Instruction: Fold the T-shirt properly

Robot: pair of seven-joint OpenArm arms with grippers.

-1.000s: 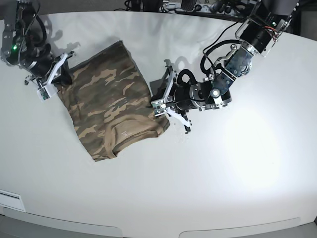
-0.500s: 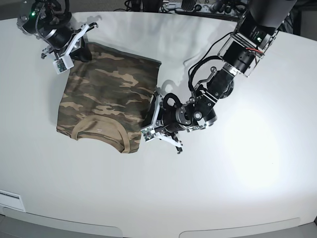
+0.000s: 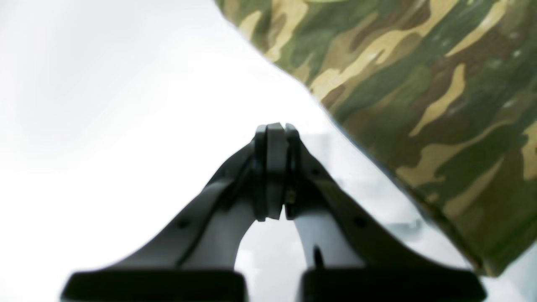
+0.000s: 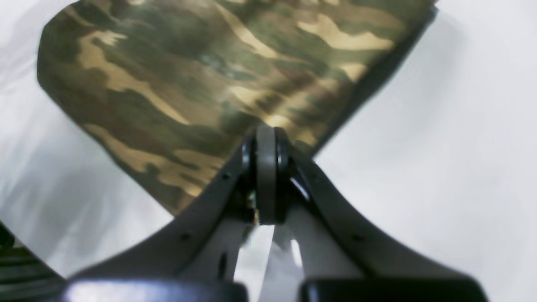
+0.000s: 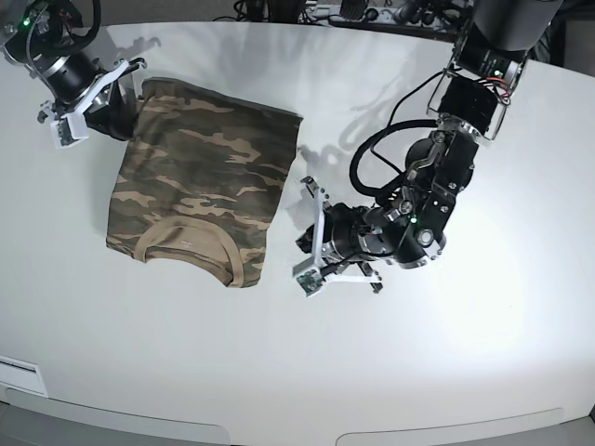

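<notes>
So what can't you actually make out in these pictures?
- Left wrist view: most of the T-shirt is cut off by the frame's top and right edges, and its collar is out of view.
- Right wrist view: the shut right gripper covers the shirt's near edge; whether it touches the cloth is unclear, and the picture is blurred.
- Base view: the folded shirt's underside and inner layers are hidden by its top layer, and the left gripper is too small to judge.

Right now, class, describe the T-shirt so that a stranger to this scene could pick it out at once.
Start from the white table and look to its far left part in the base view. The T-shirt lies flat there, folded into a rough rectangle. Its camouflage blotches and tan collar mark it out from the bare white around it.
</notes>
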